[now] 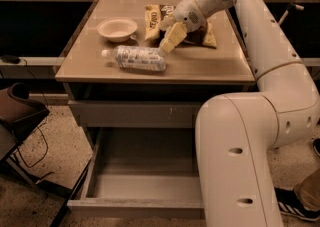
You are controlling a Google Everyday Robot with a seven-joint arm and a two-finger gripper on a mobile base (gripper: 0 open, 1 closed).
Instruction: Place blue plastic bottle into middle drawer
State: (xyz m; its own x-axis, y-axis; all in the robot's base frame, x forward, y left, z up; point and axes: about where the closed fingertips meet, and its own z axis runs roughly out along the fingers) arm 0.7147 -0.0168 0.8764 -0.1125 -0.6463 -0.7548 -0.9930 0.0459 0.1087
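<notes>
**Tool** (170, 43): at arm's end, low over tabletop (215, 68), tip at base end of blue plastic bottle (135, 58). Open or closed: couldn't tell. Nothing lifted.

**Bottle:** lay on its side near tabletop front, cap end nearer the bowl (117, 28). Not in drawer yet; prob. needs a grip across the body.

**Snack bags** (152, 21): just behind tool, crowding it.

**Scratched drawer front** (135, 113): shut, below tabletop.

**Middle drawer** (145, 186): pulled out underneath, ready; robot arm (235, 161) hid its far side.
</notes>
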